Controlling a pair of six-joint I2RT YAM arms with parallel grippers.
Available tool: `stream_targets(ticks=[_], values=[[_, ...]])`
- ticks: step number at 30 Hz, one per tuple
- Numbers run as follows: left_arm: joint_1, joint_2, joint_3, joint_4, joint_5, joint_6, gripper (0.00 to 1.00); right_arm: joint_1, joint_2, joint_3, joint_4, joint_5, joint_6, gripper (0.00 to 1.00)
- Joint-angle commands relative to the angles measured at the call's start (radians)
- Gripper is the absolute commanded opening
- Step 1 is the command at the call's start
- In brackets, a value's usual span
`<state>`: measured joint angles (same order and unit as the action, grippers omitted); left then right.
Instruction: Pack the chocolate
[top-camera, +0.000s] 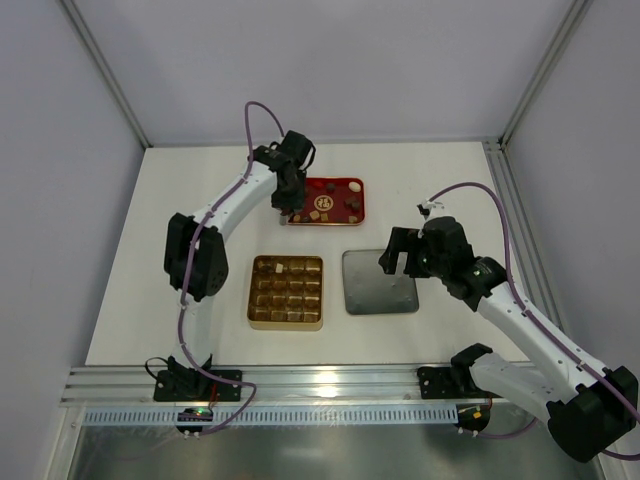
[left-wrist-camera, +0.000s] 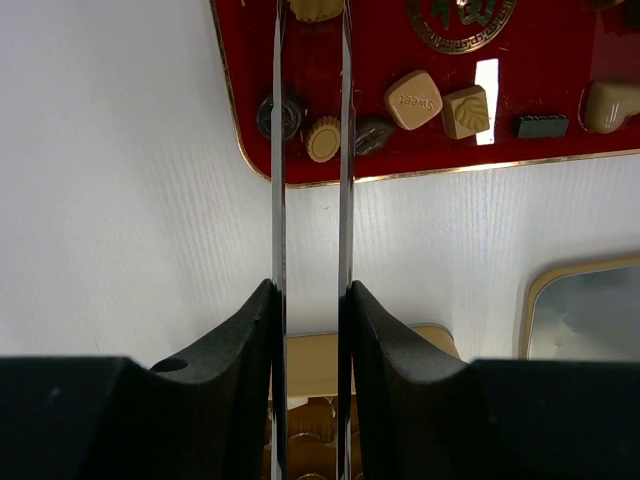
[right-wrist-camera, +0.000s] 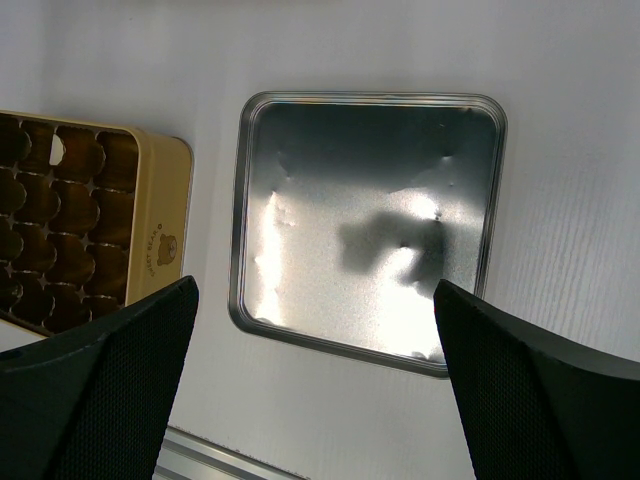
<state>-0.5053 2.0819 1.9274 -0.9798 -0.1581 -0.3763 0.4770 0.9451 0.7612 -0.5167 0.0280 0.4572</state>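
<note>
Top external view shows the left arm (top-camera: 235, 205) stretched to the far side of the white counter (top-camera: 450, 180), with the left jaws pointing down over the near-left corner of the red tray (top-camera: 326, 221); the chocolate (top-camera: 352, 205) lies loose on that tray, scattered around a round gold emblem (top-camera: 323, 200); nearer the arm bases sits the gold box (top-camera: 286, 324), its grid of cells facing up, and just to its right, with a strip of counter between, lies the silver tin tray (top-camera: 379, 282); the right arm (top-camera: 520, 315) bends in from the right, its jaws hanging above the right part of that silver tray. From the left wrist, the left jaws are two thin metal strips running parallel with a narrow gap between them; a ridged round piece (left-wrist-camera: 323, 138) lies on the tray in line with the gap, a dark round piece (left-wrist-camera: 281, 115) shows just left of the strips, and a pale piece (left-wrist-camera: 316, 8) sits across the gap at the top edge of the picture; whether the strips pinch any of these I cannot tell; further right lie a tan square piece (left-wrist-camera: 414, 99) stamped with lettering, a second tan square beside it, a small dark bar and a cream piece (left-wrist-camera: 612, 103). From the right wrist, the right jaws stand wide apart with nothing between them, the silver tray lying flat below and the gold box at the left.
</note>
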Motion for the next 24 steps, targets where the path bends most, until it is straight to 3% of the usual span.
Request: stream_targets(ticks=[1,24], values=[[0.005,-0.074,0.039,-0.003,0.022,0.014,0.25,0.006,0.001,0.026,0.035,0.009,-0.005,1.00],[0.004,-0.180,0.015,-0.042,0.055,-0.001,0.23,0.005,0.023,0.009,0.069,0.003,0.003,1.00]])
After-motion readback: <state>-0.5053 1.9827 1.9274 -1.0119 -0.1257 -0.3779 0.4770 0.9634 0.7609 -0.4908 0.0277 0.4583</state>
